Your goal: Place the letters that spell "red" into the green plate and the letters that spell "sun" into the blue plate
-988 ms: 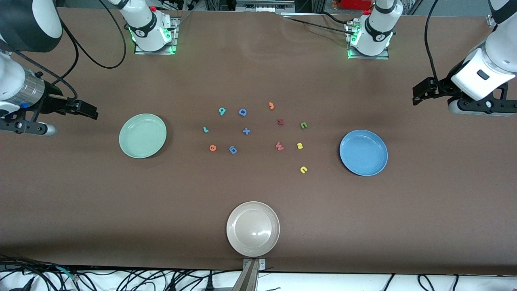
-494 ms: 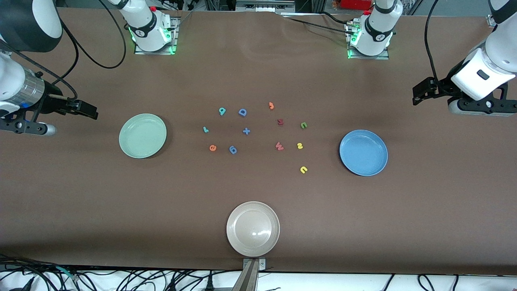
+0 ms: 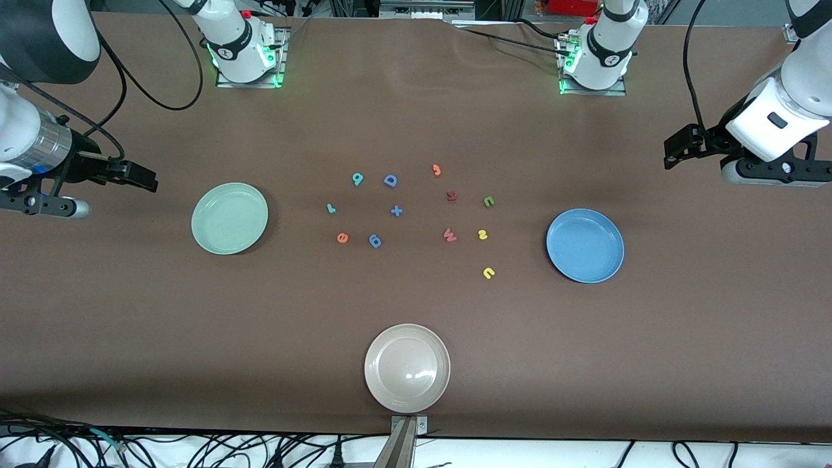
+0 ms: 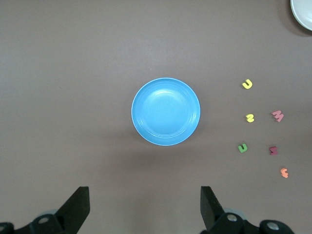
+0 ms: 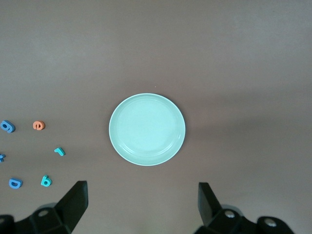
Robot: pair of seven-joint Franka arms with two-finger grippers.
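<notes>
- Letters lie loose in the middle of the brown table, between the green plate and the blue plate; none is in either plate.
- Toward the right arm's end: teal "d" with the blue capital "D" beside it, teal "r", orange "e", the blue "6"-like piece and a blue plus sign.
- Toward the left arm's end: green "n", yellow "s", yellow "u"; among them an orange "3"-like piece and two dark red letters.
- Beige plate sits nearest the front camera, well apart from the letters.
- Left gripper hangs with jaws wide and nothing between them, high over the table at its own end; its wrist view looks down on the blue plate, the "sun" letters well apart to one side.
- Right gripper hangs likewise, jaws wide and empty, at its own end; its wrist view shows the green plate straight ahead of the jaws, the "red" letters off to one side.
</notes>
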